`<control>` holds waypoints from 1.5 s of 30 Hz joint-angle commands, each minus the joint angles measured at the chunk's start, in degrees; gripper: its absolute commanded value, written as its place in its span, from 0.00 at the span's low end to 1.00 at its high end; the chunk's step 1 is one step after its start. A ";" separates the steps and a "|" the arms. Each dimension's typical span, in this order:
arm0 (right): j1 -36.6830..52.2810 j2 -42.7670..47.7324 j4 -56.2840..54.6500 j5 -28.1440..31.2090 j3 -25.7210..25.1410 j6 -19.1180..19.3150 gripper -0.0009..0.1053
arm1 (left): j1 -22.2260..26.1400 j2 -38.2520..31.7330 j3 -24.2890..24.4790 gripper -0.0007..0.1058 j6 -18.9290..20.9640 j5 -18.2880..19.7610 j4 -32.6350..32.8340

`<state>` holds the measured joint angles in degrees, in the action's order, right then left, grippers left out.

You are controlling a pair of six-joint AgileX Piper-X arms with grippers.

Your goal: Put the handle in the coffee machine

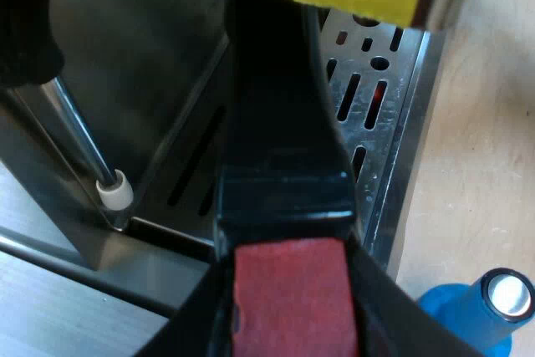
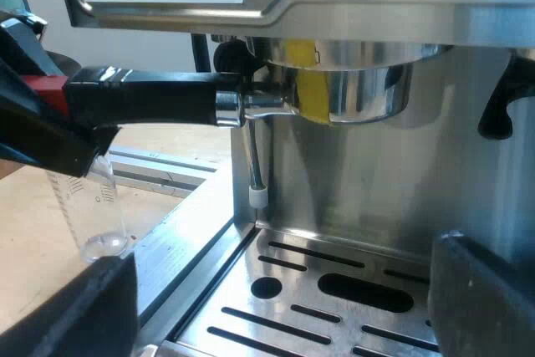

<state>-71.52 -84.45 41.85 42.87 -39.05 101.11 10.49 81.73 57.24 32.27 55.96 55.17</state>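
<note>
The left tool (image 1: 288,311) clamps the red end (image 1: 292,282) of the black handle (image 1: 280,148), a black finger pressed to each side. The metal holder (image 2: 359,89) sits up under the brew head at the front of the espresso machine (image 2: 376,6); whether it is turned fully home cannot be told. Seen from the right wrist, the handle (image 2: 150,94) juts out level from the holder, which carries a yellow sticker (image 2: 305,89). The left tool (image 2: 38,131) grips it at the far tip, near a clear measuring glass (image 2: 96,206) standing on the wooden table (image 2: 33,240). The right tool (image 2: 284,311) hangs released over the slotted drip tray (image 2: 334,290), its two fingers (image 2: 79,307) spread wide with nothing between them (the tray's slots show plainly in the gap). A thin steam pipe (image 2: 253,156) with a white tip comes down beside the holder toward the tray's corner. From the left wrist, the pipe (image 1: 84,140) and the tray (image 1: 368,114) lie below the handle, and a blue tamper (image 1: 468,315) stands on the table (image 1: 485,148) near the tray's edge.
</note>
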 commanded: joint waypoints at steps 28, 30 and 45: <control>-0.15 -0.05 0.79 0.18 -0.05 0.29 0.69 | -1.00 -1.99 0.89 0.02 2.60 11.84 -1.09; -0.15 -0.05 0.79 0.18 -0.05 0.29 0.69 | -1.00 -1.99 0.89 0.02 2.60 11.84 -1.09; -0.15 -0.05 0.79 0.18 -0.05 0.29 0.69 | -1.00 -1.99 0.89 0.02 2.60 11.84 -1.25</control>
<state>-71.52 -84.45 41.85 42.87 -39.05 101.11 10.01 81.50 57.24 34.78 58.23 54.14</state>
